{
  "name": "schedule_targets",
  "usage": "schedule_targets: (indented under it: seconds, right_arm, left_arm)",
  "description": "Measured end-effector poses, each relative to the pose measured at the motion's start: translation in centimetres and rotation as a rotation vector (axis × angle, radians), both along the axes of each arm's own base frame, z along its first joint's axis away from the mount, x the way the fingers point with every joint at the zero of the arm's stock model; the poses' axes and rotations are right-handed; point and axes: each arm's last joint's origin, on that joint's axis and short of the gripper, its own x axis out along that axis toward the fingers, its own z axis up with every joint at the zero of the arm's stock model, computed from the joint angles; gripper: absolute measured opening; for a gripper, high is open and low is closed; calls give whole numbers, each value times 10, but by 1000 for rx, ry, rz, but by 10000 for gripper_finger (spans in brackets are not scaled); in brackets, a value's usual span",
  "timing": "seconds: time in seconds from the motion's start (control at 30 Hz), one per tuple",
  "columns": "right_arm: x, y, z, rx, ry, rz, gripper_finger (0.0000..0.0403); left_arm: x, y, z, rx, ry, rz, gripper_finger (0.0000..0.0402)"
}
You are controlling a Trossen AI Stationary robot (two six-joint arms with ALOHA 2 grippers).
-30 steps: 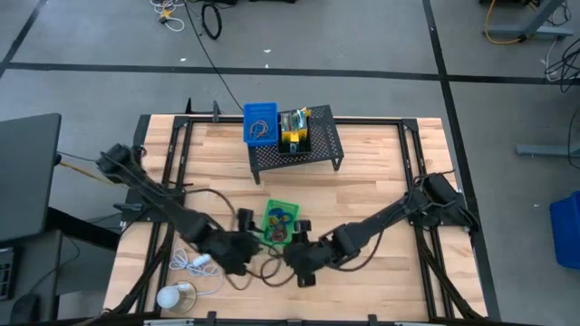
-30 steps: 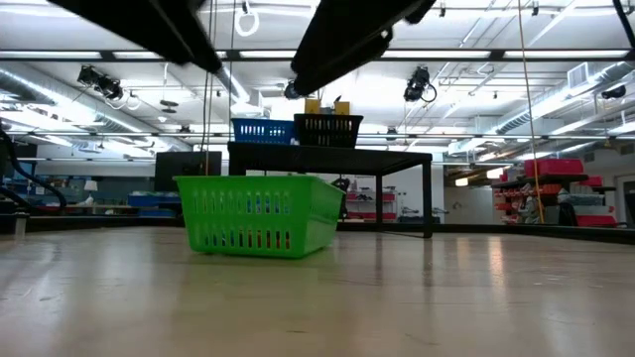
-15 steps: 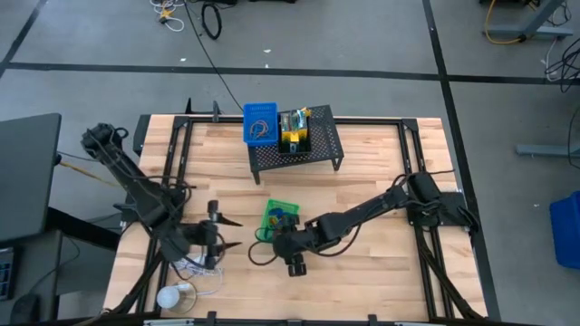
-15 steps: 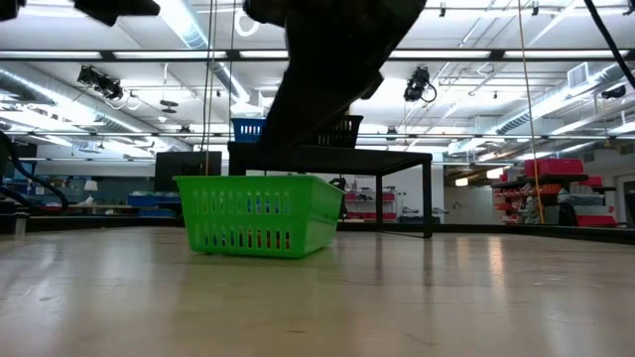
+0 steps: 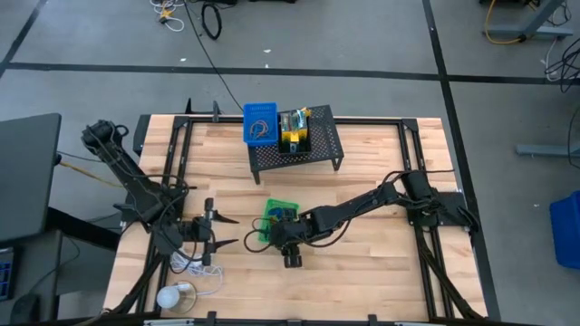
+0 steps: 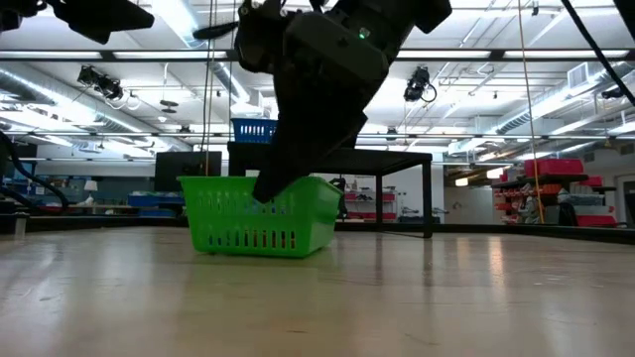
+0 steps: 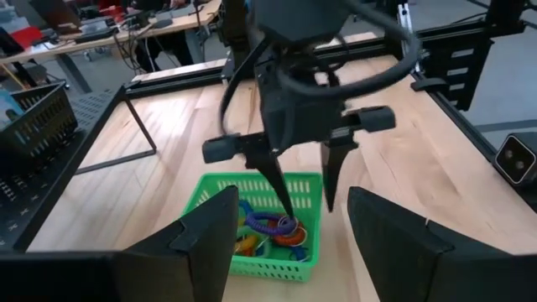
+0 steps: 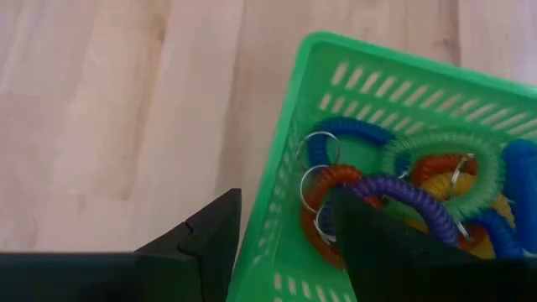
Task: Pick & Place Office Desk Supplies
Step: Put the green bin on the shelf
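**mk_bench:** Cable first, since it's closest to the front edge: a white coiled cable (image 5: 192,263) lies at the front-left corner of the wooden table (image 5: 381,272), with a white round ball-like thing (image 5: 169,296) just beside it. The left gripper (image 5: 224,230) hovers right above that spot, fingers spread apart and nothing between them. It points across at the basket.

**tray_nerd:** And the green basket (image 5: 280,215)?

**mk_bench:** Middle of the table, a bit further in. It's full of coiled loops: a blue loop (image 8: 342,138), a green loop (image 8: 436,153), an orange loop (image 8: 331,197) and a purple loop (image 8: 403,197), some with metal key rings. The right gripper (image 5: 280,242) is down at the basket's near wall. One finger (image 8: 373,243) is inside, right on the purple loop, the other finger (image 8: 214,239) is outside the wall, so the jaws are parted and straddle the rim. Can't tell if anything is actually pinched.

**tray_nerd:** Anything blocking?

**mk_bench:** From table level the right arm covers the middle of the basket's top. Behind it, at the far edge, a black mesh stand (image 5: 313,149) carries a blue tray (image 5: 259,122) and a black tray (image 5: 296,134) with a yellow block (image 5: 290,138) in it.
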Motion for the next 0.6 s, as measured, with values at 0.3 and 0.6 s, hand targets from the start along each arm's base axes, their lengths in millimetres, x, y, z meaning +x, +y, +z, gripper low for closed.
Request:
schedule_targets:
  seconds: [0.3,0.6]
  right_arm:
    - [3,-4,-16,-21,34,-4,167]
    - [-4,1,-18,-46,86,-80,14]
  left_arm:
    - [0,0,0,9,0,0,231]
    - [0,0,0,11,2,0,231]
